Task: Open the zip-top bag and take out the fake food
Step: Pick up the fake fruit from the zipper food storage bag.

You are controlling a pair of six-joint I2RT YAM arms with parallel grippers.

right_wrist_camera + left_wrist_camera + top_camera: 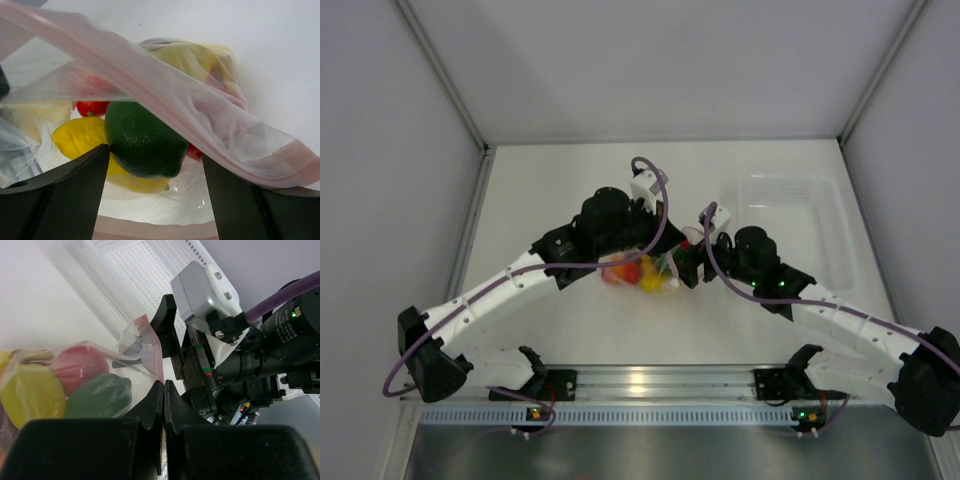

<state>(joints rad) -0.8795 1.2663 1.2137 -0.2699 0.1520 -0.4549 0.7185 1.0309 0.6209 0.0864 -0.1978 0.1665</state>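
Observation:
The zip-top bag (pixel 638 272) lies between the two arms, with fake food showing through its clear film. My left gripper (pixel 164 383) is shut on the bag's edge beside the pink zip strip (pixel 150 347). Behind the film in that view are a green lime (pixel 97 395), a red apple (pixel 80 362) and a yellow piece (pixel 30 392). My right gripper (pixel 154 152) is open inside the bag's mouth, under the raised zip strip (pixel 165 100). The lime (pixel 145 142) sits between its fingers, close to the left one. A tomato (pixel 92 107) and yellow pieces (pixel 80 137) lie behind.
A rigid clear plastic tray (pixel 840 235) stands at the back right, just beyond the right arm. The right arm's wrist (pixel 200 355) is very close to my left fingers. White walls enclose the table on three sides.

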